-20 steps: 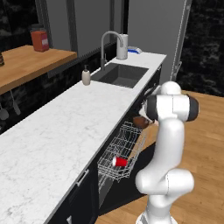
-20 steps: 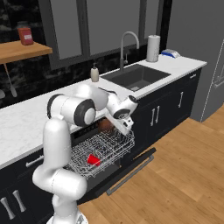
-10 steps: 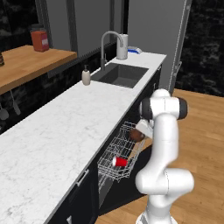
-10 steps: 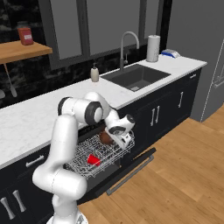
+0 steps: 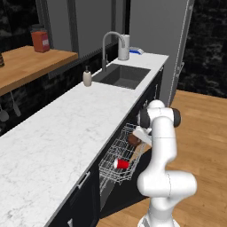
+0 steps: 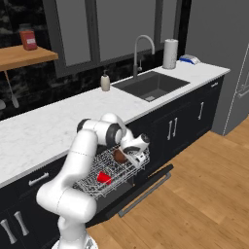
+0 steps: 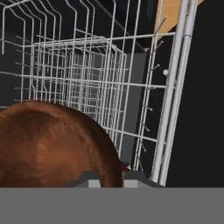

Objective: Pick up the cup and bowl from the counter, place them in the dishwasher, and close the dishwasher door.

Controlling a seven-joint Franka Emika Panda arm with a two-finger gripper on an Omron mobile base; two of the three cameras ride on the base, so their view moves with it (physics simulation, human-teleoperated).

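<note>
While the arm bent down over the pulled-out wire rack [image 5: 119, 157] of the dishwasher [image 6: 141, 187], the gripper [image 6: 127, 154] sat low in the middle of the right base view, closed narrowly on the bowl [image 6: 119, 155]. In the hand view the bowl [image 7: 52, 144] bulged across the lower left of the frame as a rounded brown mass, pressed right up against the fingertips at the bottom edge, with the rack's silvery wires [image 7: 87, 74] crossing the upper half behind it. In the left base view the bowl [image 5: 133, 140] showed just right of centre, tucked against the white hand above the rack.

The cup [image 5: 120, 164] lay on its side inside the rack, below and left of the bowl in that frame; from the right base view the cup [image 6: 103, 177] sat lower left of the bowl, apart from it, among the wires.

The dishwasher door [image 6: 146, 189] hung open, sloping down toward the wooden floor [image 6: 204, 194] in the lower centre of the right base view. The counter [image 5: 66, 133] ran from the lower left toward the upper centre of the left base view, with a sink [image 5: 122, 75] and faucet [image 5: 111, 42] near the top, a soap bottle [image 5: 88, 78] just left of the sink, and a wooden shelf [image 5: 26, 66] bearing a red canister [image 5: 40, 41] at the upper left.
</note>
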